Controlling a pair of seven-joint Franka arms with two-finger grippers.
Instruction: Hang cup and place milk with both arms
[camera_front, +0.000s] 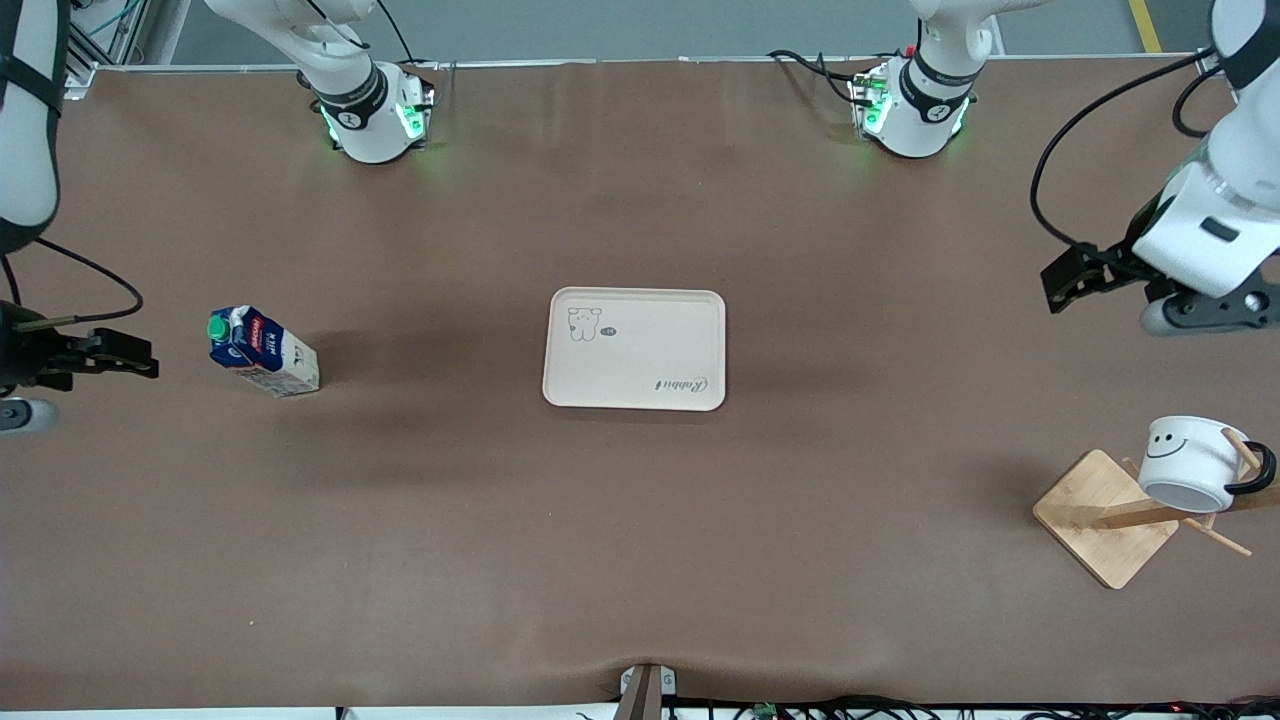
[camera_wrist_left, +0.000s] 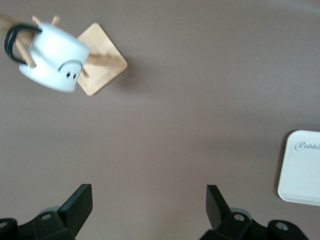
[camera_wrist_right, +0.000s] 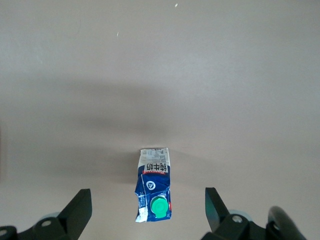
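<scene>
A: Grippers?
B: Left gripper (camera_wrist_left: 145, 210): spread, empty, over table near rack (camera_front: 1105, 520). Right gripper (camera_wrist_right: 145, 212): spread, empty, above milk (camera_front: 262, 352).
A: Items?
B: Cup (camera_front: 1192, 463): hung on rack, apparently done. Milk: on table beside tray (camera_front: 634, 349), seemingly not yet placed.

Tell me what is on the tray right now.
Nothing stands on the tray; only its printed cartoon and lettering show. The milk stands on the table toward the right arm's end, and the cup hangs on the wooden rack.
</scene>
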